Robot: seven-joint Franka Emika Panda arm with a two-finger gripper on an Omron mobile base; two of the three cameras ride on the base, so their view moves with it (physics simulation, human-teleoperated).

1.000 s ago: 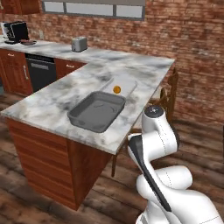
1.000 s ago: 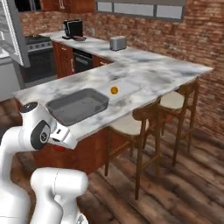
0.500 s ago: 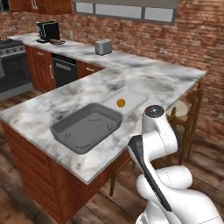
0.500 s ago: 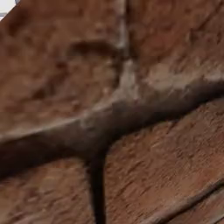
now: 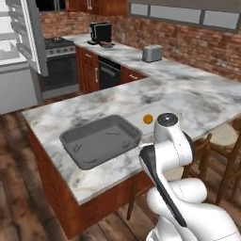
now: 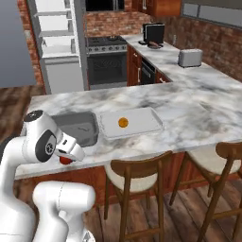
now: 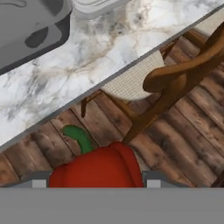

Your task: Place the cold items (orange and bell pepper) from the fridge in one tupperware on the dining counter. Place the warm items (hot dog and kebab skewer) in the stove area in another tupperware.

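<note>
A red bell pepper point(image 7: 94, 168) with a green stem sits between the fingers of my gripper point(image 7: 96, 180), which is shut on it. From the right base view the gripper point(image 6: 65, 159) hangs just off the counter's near edge, the pepper point(image 6: 64, 159) showing red under it. The orange point(image 5: 148, 119) point(image 6: 123, 123) lies in a pale shallow tupperware point(image 6: 156, 124) on the dining counter. Beside it stands a dark grey tupperware point(image 5: 101, 140) point(image 6: 78, 127) with nothing in it. The hot dog and kebab skewer I cannot make out.
Wooden stools point(image 6: 134, 177) point(image 7: 183, 74) stand along the marble counter point(image 5: 197, 101). The fridge point(image 6: 56, 42) stands open at the back left, beside the stove point(image 6: 106, 56). A toaster point(image 5: 151, 53) and a coffee machine point(image 5: 100, 32) sit on the far counter.
Both base views have swung with the base: the fridge and stove have come into view and the counter stands nearer. The things on the counter have not moved.
</note>
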